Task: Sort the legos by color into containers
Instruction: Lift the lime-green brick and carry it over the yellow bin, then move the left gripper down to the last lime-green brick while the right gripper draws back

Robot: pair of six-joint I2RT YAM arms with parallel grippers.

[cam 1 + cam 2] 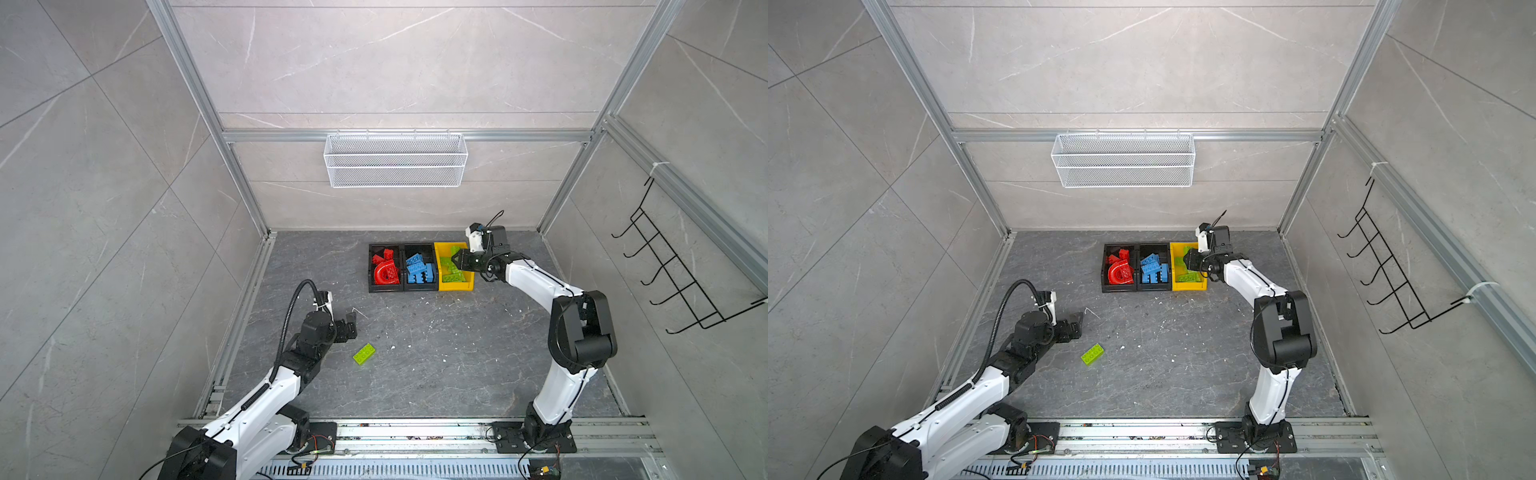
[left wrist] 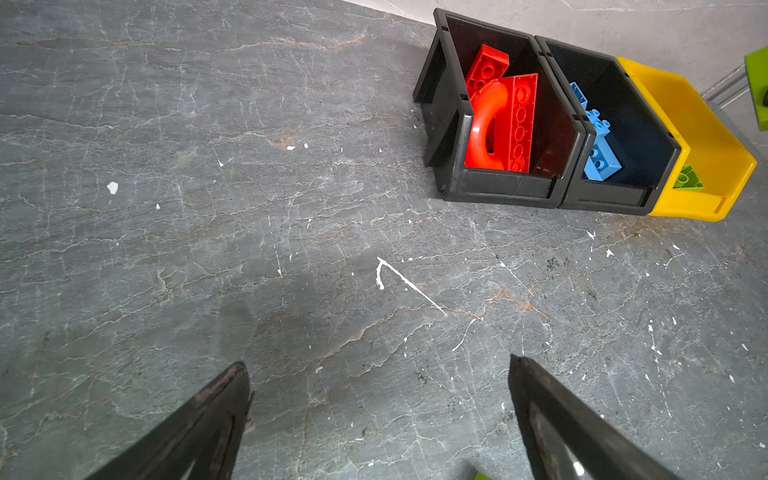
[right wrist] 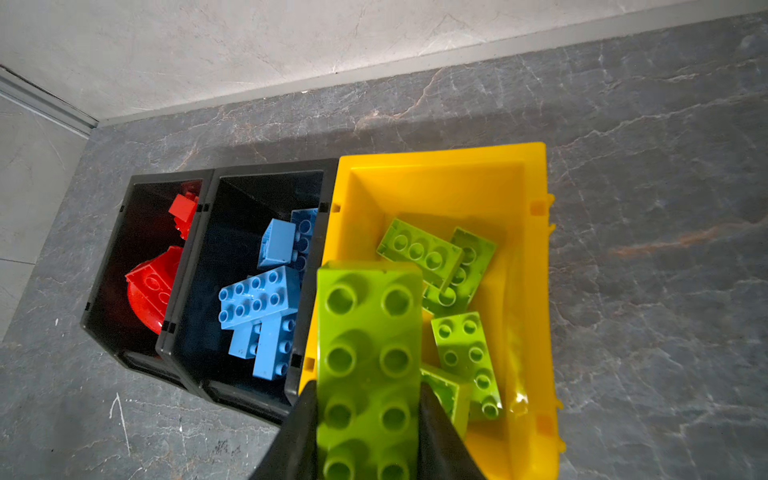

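Three containers stand in a row at the back. The left black bin (image 1: 371, 270) holds red legos (image 2: 505, 120), the middle black bin (image 1: 419, 248) blue legos (image 3: 259, 299), and the yellow bin (image 1: 438, 266) lime green ones. My right gripper (image 3: 368, 390) hangs over the yellow bin (image 3: 436, 183), shut on a lime green brick (image 3: 368, 332) held studs up. A loose green lego (image 1: 364, 353) lies on the floor near the left arm, also in a top view (image 1: 1092, 354). My left gripper (image 2: 377, 362) is open and empty just beyond it (image 1: 351, 324).
A white wire basket (image 1: 395, 160) hangs on the back wall above the bins. A black hook rack (image 1: 681, 274) is fixed to the right wall. Aluminium rails run along the floor's front and left edges. White flecks dot the grey floor.
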